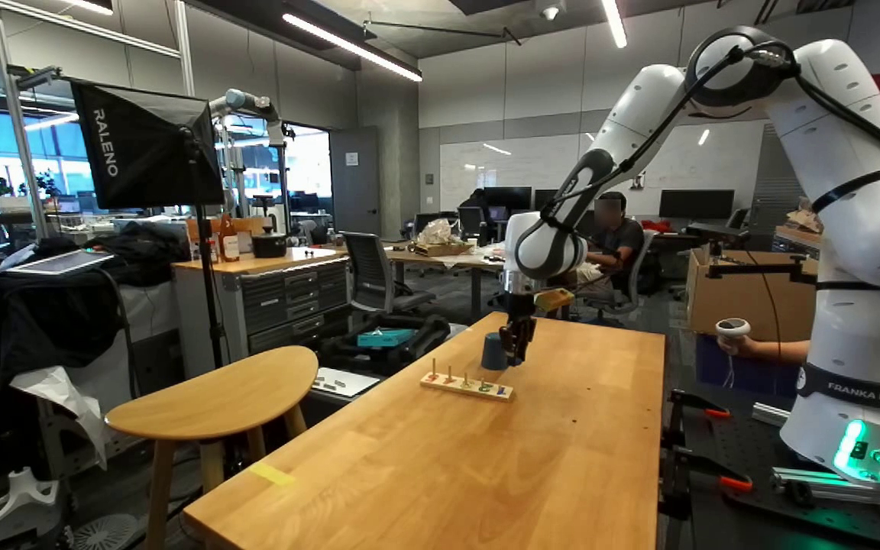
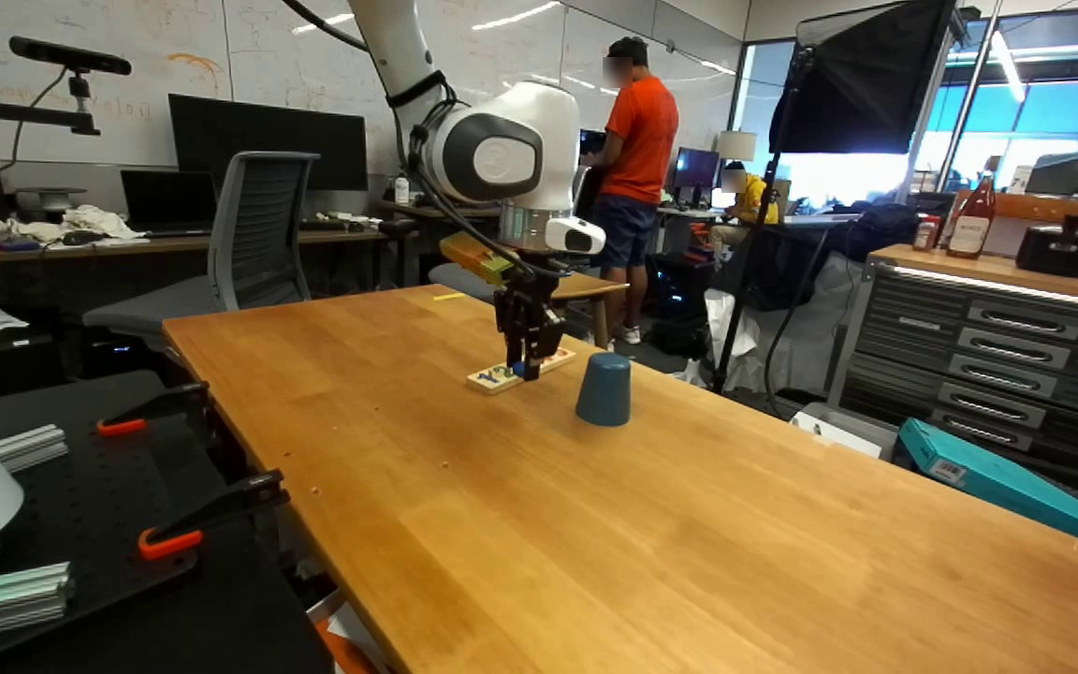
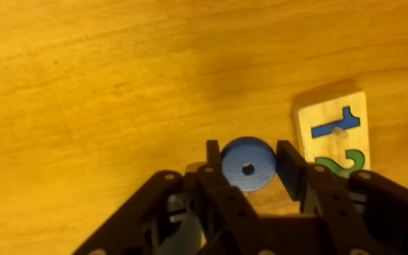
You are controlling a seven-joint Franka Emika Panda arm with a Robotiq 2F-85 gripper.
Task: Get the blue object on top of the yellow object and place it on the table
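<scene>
the tool [image 3: 249, 152], lower centre of the wrist view, is narrowed onto a disc [image 3: 237, 168] and bears on it from both sides. the disc is blue, with a hole through its middle. it is off the slab [image 3: 322, 148] and to the left of it in that view. whether the disc touches the worktop [image 1: 562, 473] cannot be told. the slab is pale and flat, marked with a blue 1 and a green 2; the tool hides its lower part. in an exterior view, lower centre of the frame, the slab rests on the worktop and carries a row of upright pegs [image 1: 450, 374]. in an exterior view, two clamps [image 2: 230, 505] sit at lower left, by the worktop's edge. beyond them, right of centre, a cup [image 2: 604, 388], grey-blue, stands narrow end up on the worktop, near the tool and apart from the slab. farther back, a softbox [image 2: 857, 84] is at upper right. farthest, a person [image 2: 637, 140] in an orange shirt stands at upper centre, a whiteboard [image 2: 586, 42] behind.
</scene>
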